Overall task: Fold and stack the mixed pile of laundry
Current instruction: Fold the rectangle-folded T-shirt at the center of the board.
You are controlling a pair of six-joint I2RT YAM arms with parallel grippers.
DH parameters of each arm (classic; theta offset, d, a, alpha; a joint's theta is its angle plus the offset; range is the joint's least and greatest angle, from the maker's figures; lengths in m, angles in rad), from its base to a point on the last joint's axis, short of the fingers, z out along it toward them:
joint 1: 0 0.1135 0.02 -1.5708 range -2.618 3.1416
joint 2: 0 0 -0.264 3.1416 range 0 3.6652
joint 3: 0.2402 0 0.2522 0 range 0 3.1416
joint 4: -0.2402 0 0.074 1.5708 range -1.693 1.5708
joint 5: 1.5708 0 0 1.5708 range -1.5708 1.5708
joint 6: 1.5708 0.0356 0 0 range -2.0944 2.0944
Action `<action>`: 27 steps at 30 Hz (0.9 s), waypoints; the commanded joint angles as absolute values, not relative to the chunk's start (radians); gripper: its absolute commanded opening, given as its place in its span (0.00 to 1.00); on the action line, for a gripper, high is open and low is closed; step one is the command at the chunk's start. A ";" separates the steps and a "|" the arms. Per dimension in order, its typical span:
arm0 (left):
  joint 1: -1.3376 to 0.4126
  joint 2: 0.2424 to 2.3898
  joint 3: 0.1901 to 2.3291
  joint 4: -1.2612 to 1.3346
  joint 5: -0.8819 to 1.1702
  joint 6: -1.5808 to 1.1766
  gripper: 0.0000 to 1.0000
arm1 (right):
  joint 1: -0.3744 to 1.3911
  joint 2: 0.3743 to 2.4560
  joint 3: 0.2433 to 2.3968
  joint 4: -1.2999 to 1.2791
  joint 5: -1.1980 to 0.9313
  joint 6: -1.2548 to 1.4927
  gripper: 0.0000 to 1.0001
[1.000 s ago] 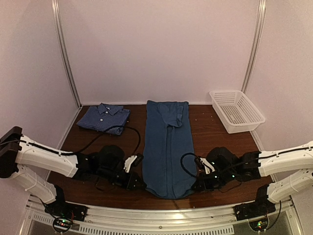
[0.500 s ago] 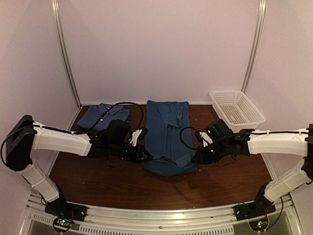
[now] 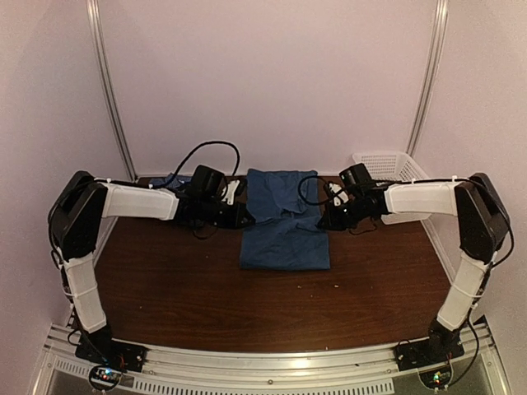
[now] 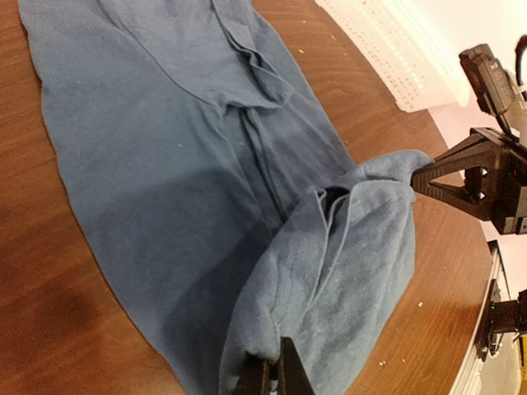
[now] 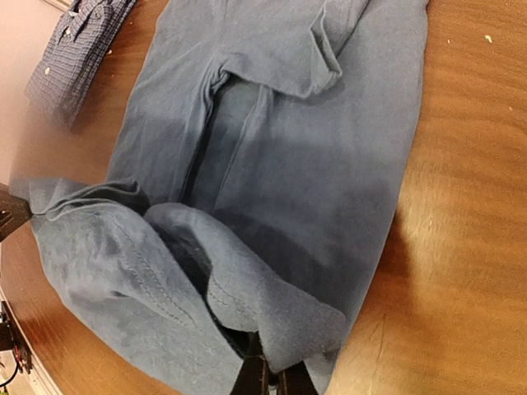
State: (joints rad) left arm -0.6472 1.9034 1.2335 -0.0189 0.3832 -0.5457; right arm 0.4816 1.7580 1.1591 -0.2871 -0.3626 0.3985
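- Dark wood table (image 3: 181,288), pale walls (image 3: 263,82) on three sides, both arms stretched out to the far half.
- Far left, at the back edge: blue-and-white checked shirt (image 5: 74,53), apparently folded, mostly hidden behind the left arm from above, apart from the other garment.
- Left gripper (image 4: 272,380): pinched tight on the left hem corner of the teal t-shirt (image 3: 284,239), cloth bunched between the fingers, nothing else held.
- Centre of the table: t-shirt with its long axis running from the arm bases toward the back wall, collar end farthest away, near half doubled back on itself.
- Lifted hem stretched crosswise between the two pincers, hanging over the shirt's middle, sagging a little in between.
- Deciding relation, as a judgement: collar end lying ahead of both pincers along that long axis, so hem to go forward and down onto it, level on both sides; neither arm nearer, one at each edge.
- Right gripper (image 5: 265,380): likewise clamped closed, on the right hem corner, seam and stitching visible just above the fingertips.
- Far right corner: white lattice basket (image 3: 380,155), partly behind the right arm, well apart from the cloth.
- Brands, labels, writing: none legible on either garment, basket or arms.
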 commanded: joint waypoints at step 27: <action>-0.523 2.236 1.536 0.060 0.426 -0.489 0.00 | 0.371 2.121 1.485 -0.220 -0.464 0.327 0.00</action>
State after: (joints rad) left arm -0.5369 2.1937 1.4796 0.0067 0.4236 -0.4995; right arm 0.3847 2.1002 1.4517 -0.2424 -0.4587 0.3370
